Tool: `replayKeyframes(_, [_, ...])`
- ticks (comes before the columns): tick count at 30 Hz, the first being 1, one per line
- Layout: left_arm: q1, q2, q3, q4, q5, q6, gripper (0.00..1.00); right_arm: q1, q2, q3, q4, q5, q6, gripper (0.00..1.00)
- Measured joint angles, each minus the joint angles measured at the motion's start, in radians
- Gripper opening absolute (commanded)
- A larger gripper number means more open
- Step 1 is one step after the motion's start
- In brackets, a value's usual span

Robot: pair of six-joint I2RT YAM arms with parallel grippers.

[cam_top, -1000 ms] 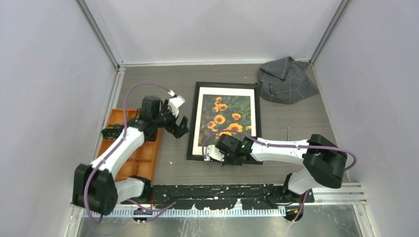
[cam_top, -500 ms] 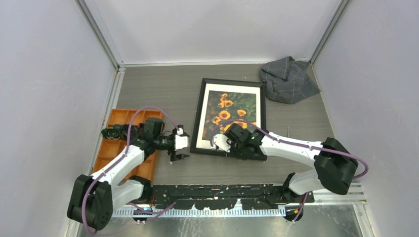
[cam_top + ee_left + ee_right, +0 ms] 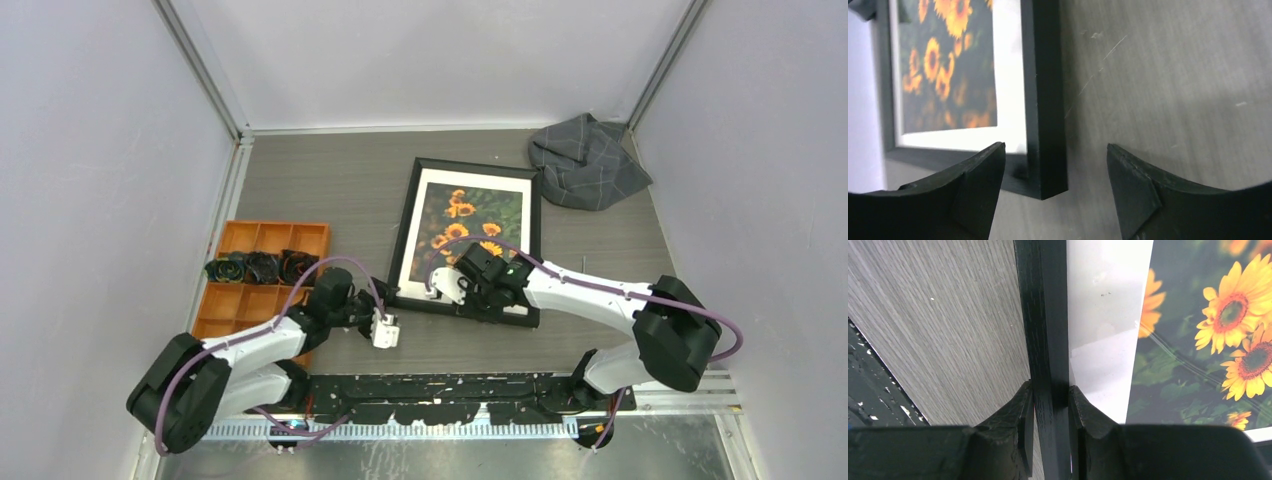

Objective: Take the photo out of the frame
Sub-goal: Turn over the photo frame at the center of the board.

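Top external view: we see the large black-bordered picture frame (image 3: 408,232) with its white mat lying face up on the grey wood-grain bench (image 3: 330,190), the sunflower photo (image 3: 475,215) inside it. The right jaws sit at its near edge, and the left jaws lie just off its near-left corner.

Left wrist view: our left jaws stand open, the frame's corner showing in the gap.

Right wrist view: our right jaws are clamped on the frame's black border.
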Motion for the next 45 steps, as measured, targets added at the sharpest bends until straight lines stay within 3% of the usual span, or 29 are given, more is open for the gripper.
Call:
replayKeyframes(7, [-0.087,0.137,-0.053,0.344,-0.213,0.003,0.60,-0.007,0.000,0.022,-0.020,-0.030,0.000,0.01])
replayKeyframes(12, [-0.140,0.246,-0.066,0.509,-0.338,0.027,0.33,-0.011,0.000,0.035,-0.039,-0.048,-0.003,0.01])
replayKeyframes(16, [-0.182,0.319,-0.087,0.661,-0.408,0.117,0.19,-0.035,-0.005,0.045,-0.058,-0.050,-0.009,0.03])
replayKeyframes(17, [-0.188,0.339,-0.095,0.711,-0.424,0.141,0.16,-0.039,-0.007,0.050,-0.061,-0.048,-0.009,0.13])
replayKeyframes(18, [-0.189,0.353,-0.100,0.744,-0.434,0.158,0.15,-0.044,-0.011,0.054,-0.064,-0.048,-0.009,0.33])
replayKeyframes(20, [-0.193,0.378,-0.111,0.817,-0.455,0.190,0.14,-0.050,-0.021,0.061,-0.068,-0.045,-0.006,0.62])
replayKeyframes(22, [-0.195,0.392,-0.112,0.847,-0.459,0.183,0.13,-0.052,-0.034,0.064,-0.071,-0.059,0.011,0.79])
replayKeyframes(25, [-0.200,0.394,-0.112,0.848,-0.475,0.174,0.12,-0.053,-0.045,0.064,-0.072,-0.075,0.023,0.93])
replayKeyframes(28, [-0.202,0.384,-0.112,0.846,-0.494,0.159,0.12,-0.074,-0.068,0.065,-0.088,-0.099,0.026,1.00])
replayKeyframes(33, [-0.202,0.277,-0.110,0.775,-0.521,0.109,0.12,-0.143,-0.122,0.108,-0.146,-0.159,0.031,1.00])
replayKeyframes(41, [-0.202,-0.013,-0.040,0.464,-0.547,0.000,0.13,-0.309,-0.188,0.204,-0.196,-0.312,0.052,1.00])
replayKeyframes(45, [-0.201,-0.052,-0.006,0.389,-0.562,-0.024,0.13,-0.306,-0.219,0.207,-0.202,-0.317,0.037,1.00])
